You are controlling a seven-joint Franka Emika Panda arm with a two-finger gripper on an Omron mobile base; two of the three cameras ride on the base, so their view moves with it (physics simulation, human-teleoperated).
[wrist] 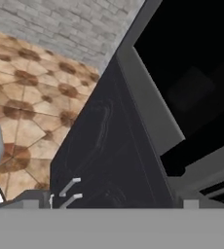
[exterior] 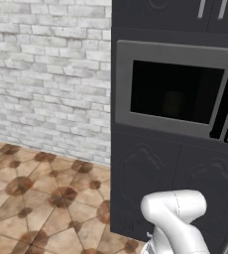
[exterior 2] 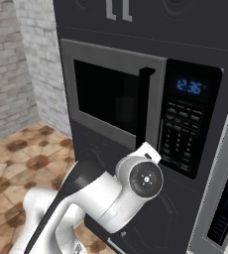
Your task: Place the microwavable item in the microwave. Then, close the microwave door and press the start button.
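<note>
Right base view: the microwave door (exterior 2: 113, 94) is shut flat against the microwave (exterior 2: 136, 104), its grey frame around a wide black window.
Cup: a faint dim cylinder shows behind the window glass in the left base view (exterior: 173, 102); too dark to be sure it is the microwavable item.
Door handle: a dark vertical bar (exterior 2: 144, 106) runs down the door's right edge, at 3 o'clock from the window.
Control panel: a dark strip (exterior 2: 185, 129) just right of the handle, with a blue clock display (exterior 2: 189, 87) at its 12 o'clock and rows of small buttons below.
Cabinets: dark panelled fronts (exterior: 175, 173) sit under the microwave at 6 o'clock, and more dark fronts with pale handles (exterior 2: 118, 10) above it.
Surroundings: white brick wall (exterior: 46, 74) at 9 o'clock of the microwave, brown patterned floor tiles (exterior: 36, 198) below it.
Arm: the white elbow joint (exterior 2: 141, 178) stands low in front of the cabinets.
Gripper: its jaws stand spread wide apart, grasping nothing; the hand view looks up along the cabinet front toward the door's lower corner.
</note>
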